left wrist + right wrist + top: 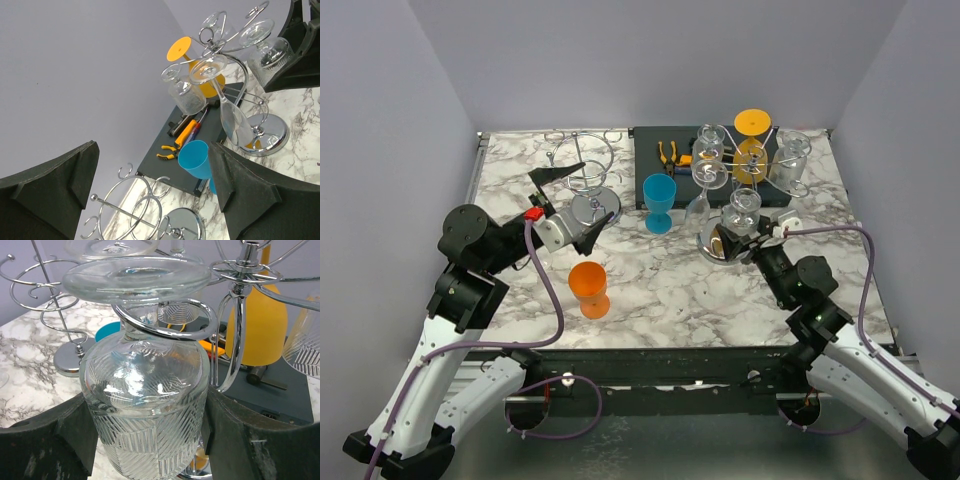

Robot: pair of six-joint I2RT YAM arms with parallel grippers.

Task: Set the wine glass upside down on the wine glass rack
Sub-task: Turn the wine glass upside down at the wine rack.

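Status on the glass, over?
Left gripper open, empty. Right gripper shut on glass. Glass inverted, stem in rack ring, foot above it. Other hung glasses close by.

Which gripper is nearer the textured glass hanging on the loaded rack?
Right. The right gripper has its fingers against both sides of the textured glass. The left gripper is far off to the left, open beside the empty rack.
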